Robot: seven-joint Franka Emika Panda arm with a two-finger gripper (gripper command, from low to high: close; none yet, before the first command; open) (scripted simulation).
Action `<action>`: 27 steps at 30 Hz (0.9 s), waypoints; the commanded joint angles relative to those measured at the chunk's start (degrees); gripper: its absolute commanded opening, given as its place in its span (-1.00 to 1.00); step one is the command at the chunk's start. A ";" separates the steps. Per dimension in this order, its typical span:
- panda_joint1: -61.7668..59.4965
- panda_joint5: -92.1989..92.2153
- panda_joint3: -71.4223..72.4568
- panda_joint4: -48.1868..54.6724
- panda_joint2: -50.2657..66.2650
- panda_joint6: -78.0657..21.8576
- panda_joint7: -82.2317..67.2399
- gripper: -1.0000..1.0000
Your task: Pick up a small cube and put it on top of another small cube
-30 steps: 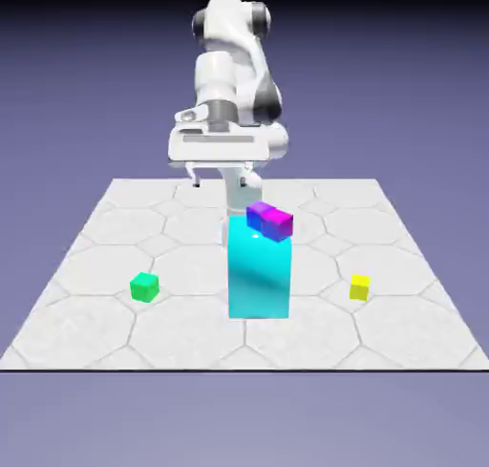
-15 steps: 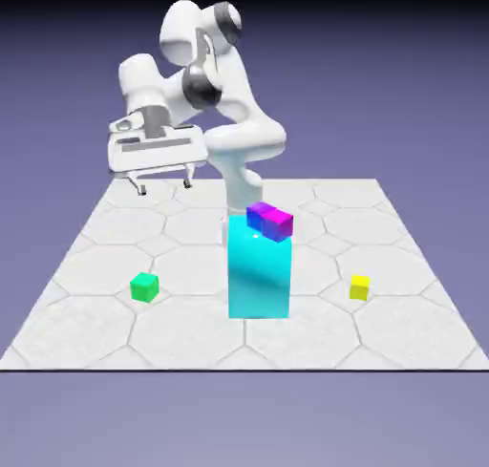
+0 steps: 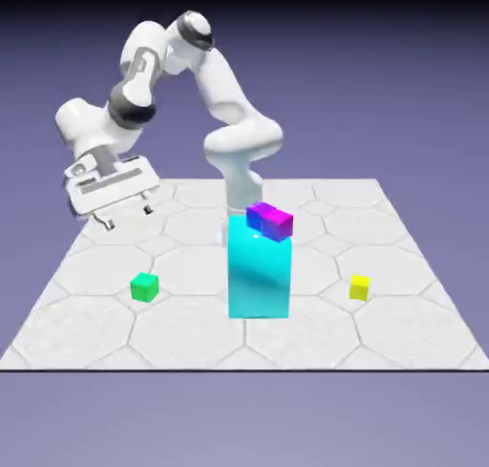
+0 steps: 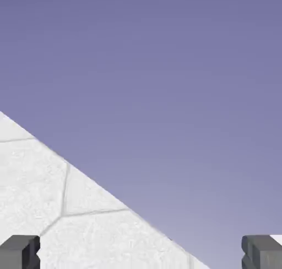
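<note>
The white two-finger gripper [image 3: 126, 217] is hanging spread and empty above the table, beyond the small bright green cube [image 3: 144, 286], probably lining up a descent. That cube is sitting left of the tall cyan block [image 3: 259, 276].

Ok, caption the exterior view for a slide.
Open-jawed gripper hovers above the table, apart from the green cube.

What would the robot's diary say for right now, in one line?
stage: reaching | gripper: open, empty, above table's left part | small bright green cube: on table, untouched | small yellow cube: on table, right of tall cyan block
</note>
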 commanded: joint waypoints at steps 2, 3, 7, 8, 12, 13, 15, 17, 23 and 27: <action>2.05 0.45 -4.16 1.17 -0.44 -2.06 -4.26 0.00; 3.07 0.68 -6.23 1.75 -0.66 -3.09 -6.39 0.00; 7.16 1.59 -14.54 4.08 -1.54 -7.20 -14.89 0.00; 8.18 1.82 -16.61 4.66 -1.76 -8.23 -17.02 0.00; 12.27 2.72 -24.92 6.99 -2.64 -12.34 -25.53 0.00; 13.29 2.95 -27.00 7.58 -2.86 -13.37 -27.66 0.00; 15.33 3.40 -31.15 8.74 -3.31 -15.42 -31.91 0.00; 17.38 3.86 -35.30 9.91 -3.75 -17.48 -36.17 0.00; 23.51 5.22 -47.76 13.41 -5.07 -23.65 -48.93 0.00; 26.95 5.98 -54.75 15.37 -5.81 -27.11 -56.09 0.00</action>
